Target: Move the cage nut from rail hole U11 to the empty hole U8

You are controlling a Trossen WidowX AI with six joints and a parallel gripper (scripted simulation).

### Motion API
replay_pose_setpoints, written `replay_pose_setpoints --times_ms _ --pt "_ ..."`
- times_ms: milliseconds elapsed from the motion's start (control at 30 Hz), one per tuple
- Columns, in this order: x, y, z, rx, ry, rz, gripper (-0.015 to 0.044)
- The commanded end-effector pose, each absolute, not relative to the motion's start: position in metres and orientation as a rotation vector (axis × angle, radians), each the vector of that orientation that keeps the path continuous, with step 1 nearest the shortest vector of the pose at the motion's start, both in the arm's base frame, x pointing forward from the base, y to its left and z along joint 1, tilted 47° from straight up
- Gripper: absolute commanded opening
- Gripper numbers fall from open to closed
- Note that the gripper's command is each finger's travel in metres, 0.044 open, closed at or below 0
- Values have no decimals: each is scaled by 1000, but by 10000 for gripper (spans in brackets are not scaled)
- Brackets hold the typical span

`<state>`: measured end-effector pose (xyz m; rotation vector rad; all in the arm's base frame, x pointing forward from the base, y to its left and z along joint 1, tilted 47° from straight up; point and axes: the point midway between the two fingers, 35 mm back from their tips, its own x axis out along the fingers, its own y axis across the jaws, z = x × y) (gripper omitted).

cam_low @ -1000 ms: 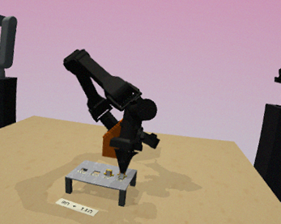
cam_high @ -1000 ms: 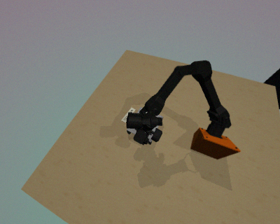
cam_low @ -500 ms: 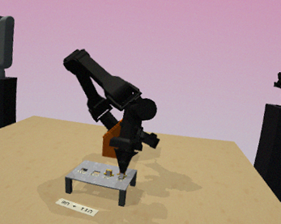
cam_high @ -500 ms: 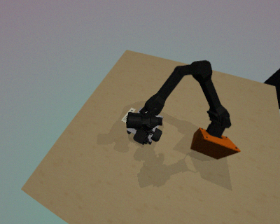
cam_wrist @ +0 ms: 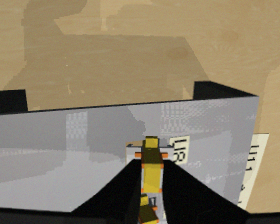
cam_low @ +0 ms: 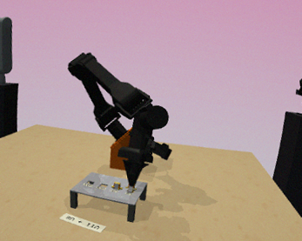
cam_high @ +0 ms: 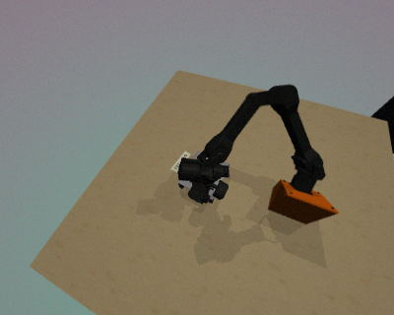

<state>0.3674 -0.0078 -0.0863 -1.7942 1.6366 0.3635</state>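
Cage nut gripped at U8, close to one end of the rail plate

The pincer is nearly closed, with the cage nut pinched between its fingers. The nut is held at the hole beside the U8 label; whether it is seated square, or its wings are opened below, cannot be told. In the wrist view, its far end is seen beyond the fingertips, and orange tabs are shown at its sides.

The other nut is set in the next hole along, near the pincer, so little room is left on that side. Beyond it, two holes without nuts are seen in the rail plate. On the opposite side, only a short stretch of plate is left before its end edge.

The plate is raised on dark legs above the tabletop. The paper strip is laid flat beside the plate, apart from the pincer. The orange base is placed well apart from the plate, and the space between is spanned overhead by the arm.
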Motion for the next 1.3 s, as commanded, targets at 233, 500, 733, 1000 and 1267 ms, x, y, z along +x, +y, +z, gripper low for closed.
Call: replay_pose_setpoints --times_ms 233,500,733,1000,1267 --pt "367 -8 -86 -1807 1628 357 26" --pt "367 -8 -86 -1811 1623 355 26" --pt "366 -8 -86 -1819 1612 349 26" --pt "365 -8 -86 -1825 1604 346 26" --pt "365 -8 -87 -1833 1593 340 26"
